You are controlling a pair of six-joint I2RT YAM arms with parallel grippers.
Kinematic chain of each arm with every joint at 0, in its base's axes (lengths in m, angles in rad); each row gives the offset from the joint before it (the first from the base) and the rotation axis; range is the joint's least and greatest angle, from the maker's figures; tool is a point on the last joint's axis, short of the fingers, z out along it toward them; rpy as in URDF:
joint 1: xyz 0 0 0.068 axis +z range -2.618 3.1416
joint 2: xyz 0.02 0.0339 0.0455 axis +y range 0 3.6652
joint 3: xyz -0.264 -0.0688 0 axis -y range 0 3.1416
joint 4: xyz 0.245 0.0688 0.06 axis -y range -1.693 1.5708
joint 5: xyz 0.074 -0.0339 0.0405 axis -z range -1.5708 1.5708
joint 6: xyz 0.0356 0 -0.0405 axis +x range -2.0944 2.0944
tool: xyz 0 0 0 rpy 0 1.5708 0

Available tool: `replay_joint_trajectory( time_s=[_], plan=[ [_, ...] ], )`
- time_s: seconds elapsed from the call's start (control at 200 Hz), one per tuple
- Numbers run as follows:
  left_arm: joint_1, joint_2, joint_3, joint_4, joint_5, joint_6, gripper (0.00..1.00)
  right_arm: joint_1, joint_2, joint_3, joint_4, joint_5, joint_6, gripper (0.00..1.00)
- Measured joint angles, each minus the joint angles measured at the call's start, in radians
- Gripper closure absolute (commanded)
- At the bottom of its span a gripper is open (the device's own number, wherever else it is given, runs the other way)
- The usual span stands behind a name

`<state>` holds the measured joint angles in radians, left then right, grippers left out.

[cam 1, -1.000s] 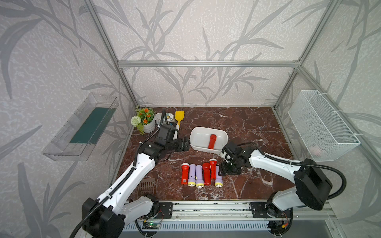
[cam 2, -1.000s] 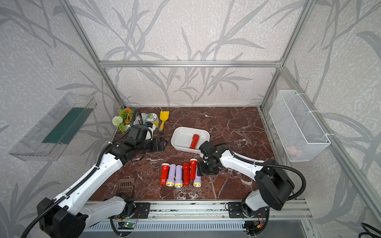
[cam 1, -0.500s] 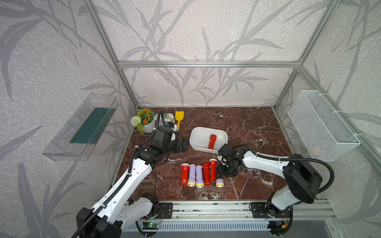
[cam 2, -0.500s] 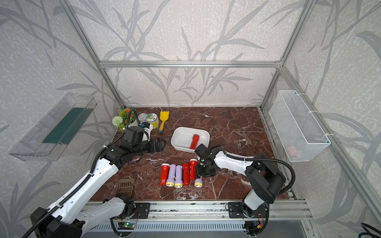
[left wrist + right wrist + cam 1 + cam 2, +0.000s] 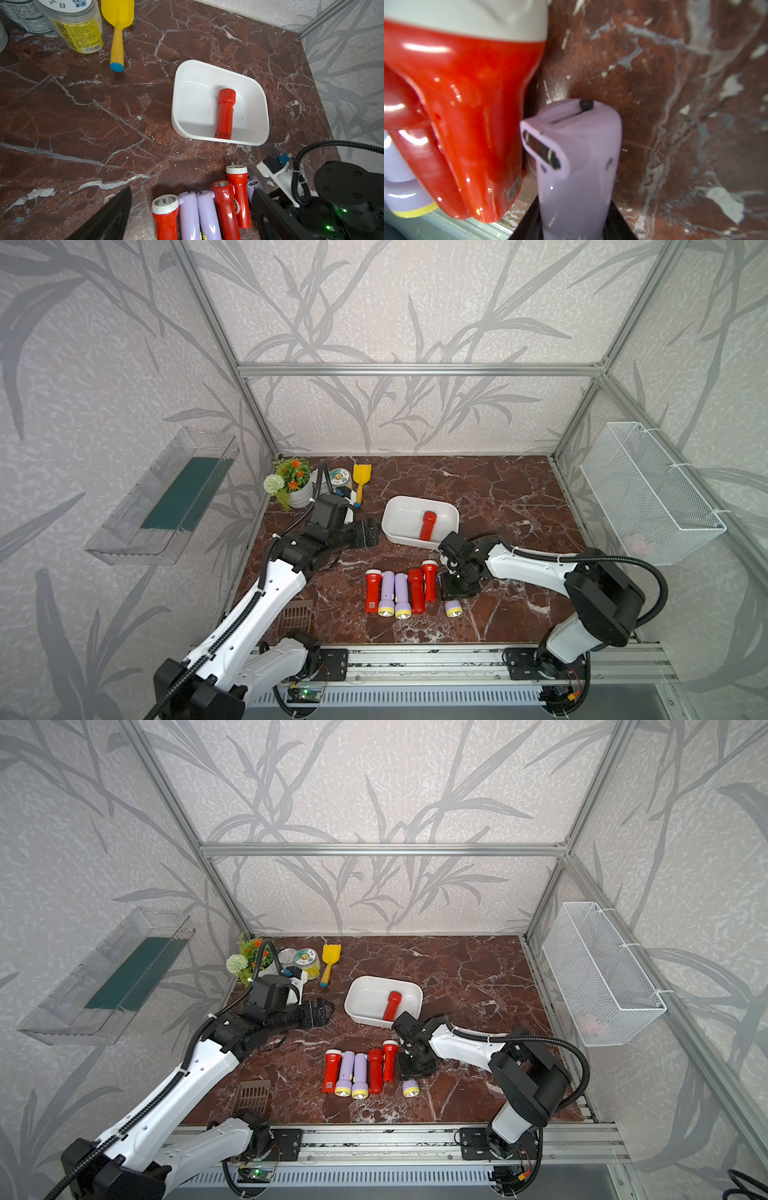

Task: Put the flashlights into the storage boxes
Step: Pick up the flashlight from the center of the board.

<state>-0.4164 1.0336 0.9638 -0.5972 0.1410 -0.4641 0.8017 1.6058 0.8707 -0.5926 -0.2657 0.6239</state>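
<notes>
The right gripper [image 5: 457, 591] clamps the lilac torch [image 5: 577, 166] in front of the tub [image 5: 399, 514], its fingers [image 5: 618, 220] pressed to both sides. The left gripper [image 5: 372, 533] is spread wide, just left of the tub.

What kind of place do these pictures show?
Probably a robot test cell: an aluminium frame with leaf-patterned panels encloses a marble-look tabletop, and two white arms are mounted on a rail at its front.
</notes>
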Motion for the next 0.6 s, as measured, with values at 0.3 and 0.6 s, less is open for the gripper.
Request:
replay_joint_trajectory(
  time_s=[0.3, 0.6],
  plan=[
    [0.0, 0.056, 0.0, -0.001, -0.053, 0.0, 0.07, 0.0, -0.044, 0.026, -0.081, 0.024, -0.01, 0.63],
    [0.0, 0.137, 0.0, 0.001, -0.098, 0.001, 0.07, 0.0, -0.1, 0.133, -0.17, 0.049, -0.026, 0.63]
  ],
)
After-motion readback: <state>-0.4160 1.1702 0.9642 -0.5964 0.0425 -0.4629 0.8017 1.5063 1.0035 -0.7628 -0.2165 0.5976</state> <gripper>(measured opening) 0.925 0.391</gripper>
